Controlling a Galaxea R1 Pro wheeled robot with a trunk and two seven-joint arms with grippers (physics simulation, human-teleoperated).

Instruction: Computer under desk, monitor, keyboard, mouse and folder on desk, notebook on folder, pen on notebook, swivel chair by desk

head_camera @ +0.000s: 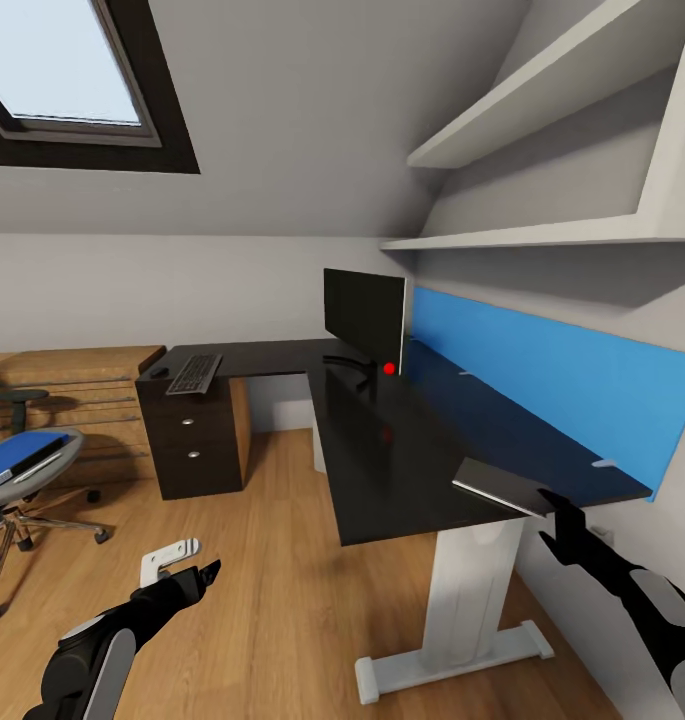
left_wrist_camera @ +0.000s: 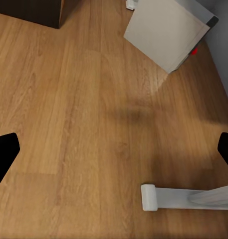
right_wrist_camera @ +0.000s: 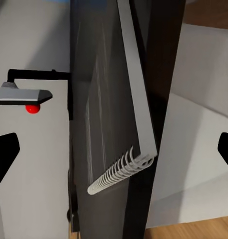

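Note:
The black desk carries the monitor at its inner corner and the keyboard on its left wing, with the small mouse beside it. On the desk's near right corner lies the grey spiral notebook. My right gripper is open just in front of it, not touching. The blue folder rests on the swivel chair at the left. My left gripper hangs open above the floor. The computer stands on the floor. The pen is on the chair beside the folder.
A white desk leg and its foot stand near both arms. A blue wall panel runs behind the desk, with shelves above. The black drawer unit and a wooden chest stand at the left.

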